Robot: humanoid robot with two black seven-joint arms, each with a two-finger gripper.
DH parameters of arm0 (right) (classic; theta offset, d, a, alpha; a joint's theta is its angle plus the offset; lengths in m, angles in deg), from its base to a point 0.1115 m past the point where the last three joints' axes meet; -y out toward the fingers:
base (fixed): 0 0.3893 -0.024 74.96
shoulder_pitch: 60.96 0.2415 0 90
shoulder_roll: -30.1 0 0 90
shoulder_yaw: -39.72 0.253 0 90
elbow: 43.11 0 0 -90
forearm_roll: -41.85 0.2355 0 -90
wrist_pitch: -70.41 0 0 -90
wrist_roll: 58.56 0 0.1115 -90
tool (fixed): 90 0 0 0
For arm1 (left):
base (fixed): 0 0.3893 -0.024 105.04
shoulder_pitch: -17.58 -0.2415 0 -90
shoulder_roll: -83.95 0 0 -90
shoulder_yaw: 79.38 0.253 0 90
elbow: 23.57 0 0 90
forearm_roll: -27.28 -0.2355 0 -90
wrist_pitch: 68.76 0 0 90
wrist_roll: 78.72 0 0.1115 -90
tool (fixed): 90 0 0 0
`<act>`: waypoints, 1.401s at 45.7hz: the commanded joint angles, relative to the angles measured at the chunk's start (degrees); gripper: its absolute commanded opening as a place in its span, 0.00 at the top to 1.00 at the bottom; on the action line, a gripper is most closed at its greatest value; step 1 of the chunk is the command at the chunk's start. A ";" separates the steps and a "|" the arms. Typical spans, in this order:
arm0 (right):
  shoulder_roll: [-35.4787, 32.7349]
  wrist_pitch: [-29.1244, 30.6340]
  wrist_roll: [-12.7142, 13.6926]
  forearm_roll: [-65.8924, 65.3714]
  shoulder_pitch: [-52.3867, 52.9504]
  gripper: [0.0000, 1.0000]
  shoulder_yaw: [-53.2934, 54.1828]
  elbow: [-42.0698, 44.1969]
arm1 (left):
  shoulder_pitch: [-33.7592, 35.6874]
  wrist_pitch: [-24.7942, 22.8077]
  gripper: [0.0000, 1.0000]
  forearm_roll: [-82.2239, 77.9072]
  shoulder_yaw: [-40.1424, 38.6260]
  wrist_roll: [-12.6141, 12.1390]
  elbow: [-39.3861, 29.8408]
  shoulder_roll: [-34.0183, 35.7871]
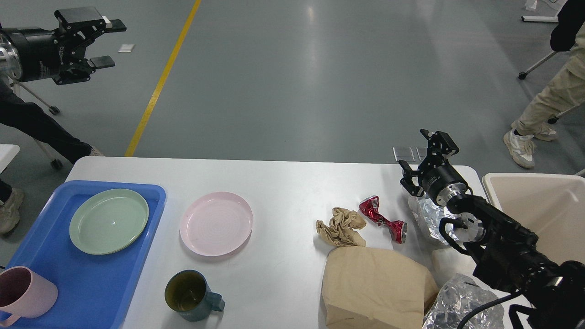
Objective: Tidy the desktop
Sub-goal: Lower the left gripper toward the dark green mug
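Worktop point(283, 183) smooth, matt white. Tray point(91, 292) blue plastic, slight gloss. Green plate point(109, 221) and pink plate point(215, 223) matt plastic. Can point(382, 219) crushed red metal, shiny. Paper wad point(341, 226) rough brown paper; bag point(374, 288) same, creased. Foil point(457, 306) crinkled, reflective. Bin point(539, 205) beige plastic. Floor point(292, 77) glossy grey.
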 commanded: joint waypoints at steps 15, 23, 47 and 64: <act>0.00 0.00 0.00 0.00 0.00 0.00 0.00 0.00 | 23.15 -7.74 0.03 -3.26 25.01 -0.11 -30.18 -8.26; 0.00 0.00 0.00 0.00 0.00 0.00 0.00 0.00 | 24.11 -7.81 0.03 -7.66 25.98 -1.96 -32.73 -9.67; 0.00 0.00 0.00 0.00 0.00 0.00 0.00 0.00 | 33.96 -7.81 0.03 -9.07 34.51 -19.10 -51.63 -29.70; 0.00 0.00 0.00 0.00 0.00 0.00 0.00 0.09 | 27.20 -7.81 0.03 -8.10 32.23 -18.84 -53.48 -39.38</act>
